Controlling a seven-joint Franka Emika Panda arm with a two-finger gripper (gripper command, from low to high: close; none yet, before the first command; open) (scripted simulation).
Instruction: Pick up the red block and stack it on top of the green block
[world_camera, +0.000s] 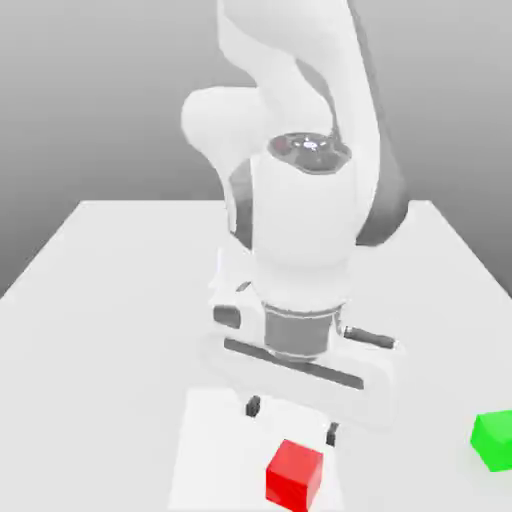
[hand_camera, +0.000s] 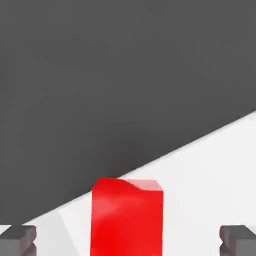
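The small red cube (world_camera: 294, 473) is seen on the white tabletop (world_camera: 120, 300), the green cube (world_camera: 494, 439) at its three o'clock. The gripper (world_camera: 291, 420) is spread wide, empty, above it; a straight, centred descent is advised before closing.

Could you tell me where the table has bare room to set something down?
The table is bare on the exterior view's left and behind the arm. The near edge is crowded: red block under the open gripper, green block at right.
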